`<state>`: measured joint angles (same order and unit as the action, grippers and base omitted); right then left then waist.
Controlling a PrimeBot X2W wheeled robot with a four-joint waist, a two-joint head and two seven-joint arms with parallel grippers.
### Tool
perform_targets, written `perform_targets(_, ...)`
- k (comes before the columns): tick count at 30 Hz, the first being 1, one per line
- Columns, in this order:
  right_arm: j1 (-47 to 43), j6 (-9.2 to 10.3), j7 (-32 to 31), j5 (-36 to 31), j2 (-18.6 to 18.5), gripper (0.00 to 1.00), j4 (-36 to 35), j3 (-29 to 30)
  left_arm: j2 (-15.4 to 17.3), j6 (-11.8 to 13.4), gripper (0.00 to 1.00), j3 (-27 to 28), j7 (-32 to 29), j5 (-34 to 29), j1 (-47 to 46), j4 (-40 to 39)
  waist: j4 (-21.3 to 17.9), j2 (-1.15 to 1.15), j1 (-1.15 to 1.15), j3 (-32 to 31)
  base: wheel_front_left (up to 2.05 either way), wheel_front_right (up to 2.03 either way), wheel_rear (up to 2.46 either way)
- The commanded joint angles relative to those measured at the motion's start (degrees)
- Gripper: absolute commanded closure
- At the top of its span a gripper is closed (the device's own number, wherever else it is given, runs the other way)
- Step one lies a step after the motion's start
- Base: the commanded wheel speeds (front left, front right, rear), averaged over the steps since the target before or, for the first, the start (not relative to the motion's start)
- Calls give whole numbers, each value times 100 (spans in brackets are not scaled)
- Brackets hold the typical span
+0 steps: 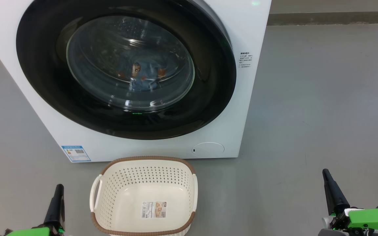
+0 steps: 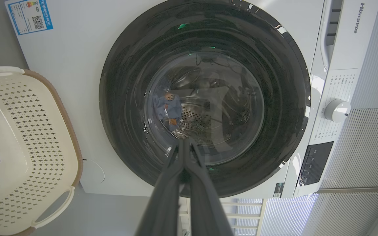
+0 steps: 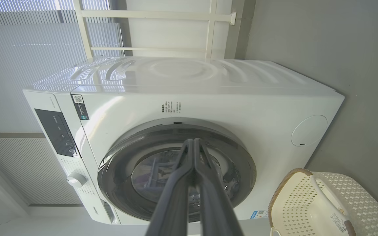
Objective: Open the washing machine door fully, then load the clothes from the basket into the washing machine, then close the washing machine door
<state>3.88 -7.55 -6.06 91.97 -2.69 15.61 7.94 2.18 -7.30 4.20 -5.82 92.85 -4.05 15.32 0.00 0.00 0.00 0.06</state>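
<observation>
Door (image 1: pixel 44 82) sat shut beyond basket (image 1: pixel 146 159) (empty; clothes (image 1: pixel 139 73) behind door). Left gripper (image 1: pixel 59 187) nearer basket than right gripper (image 1: pixel 325 172); both closed, holding nothing.

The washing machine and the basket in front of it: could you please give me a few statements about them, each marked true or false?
1. The washing machine door is shut. True.
2. The clothes lie in the basket. False: they are inside the machine, behind the door's glass; the basket holds nothing but a label on its bottom.
3. Both hands are open. False: the left hand and the right hand are shut, holding nothing.
4. The basket stands on the floor before the washing machine. True.
</observation>
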Motion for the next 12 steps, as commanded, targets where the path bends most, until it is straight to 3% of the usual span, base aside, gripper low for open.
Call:
perform_targets(1,263,6,-49,11,-19,100,-132,-132,98,-19,100,201,-41,-43,-243,-103,0,0,0,0,0,0,0)
perform_targets(12,263,6,-49,11,-19,100,-132,-132,95,-19,100,205,-44,-46,-243,-103,0,0,0,0,0,0,0)
